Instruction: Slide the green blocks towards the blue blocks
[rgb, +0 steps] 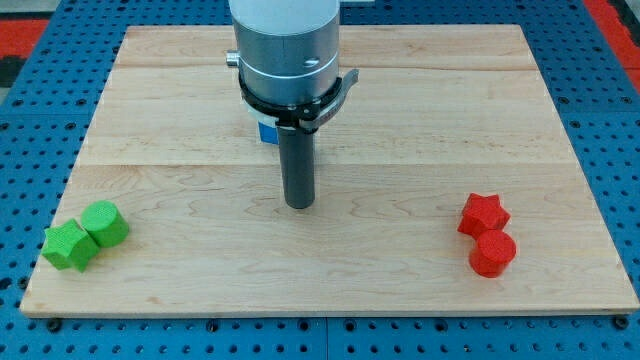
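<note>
Two green blocks sit at the board's bottom left, touching: a green star-like block (69, 246) and a green cylinder-like block (104, 224) up and to its right. A blue block (268, 132) shows only as a small patch behind the arm's housing near the board's middle top; its shape is hidden. My tip (299, 203) rests on the board at the centre, just below the blue block and far to the right of the green blocks.
A red star block (484, 214) and a red cylinder block (493, 253) sit together at the bottom right. The wooden board (320, 290) lies on a blue pegboard surface. The arm's grey housing (287, 50) covers the top middle.
</note>
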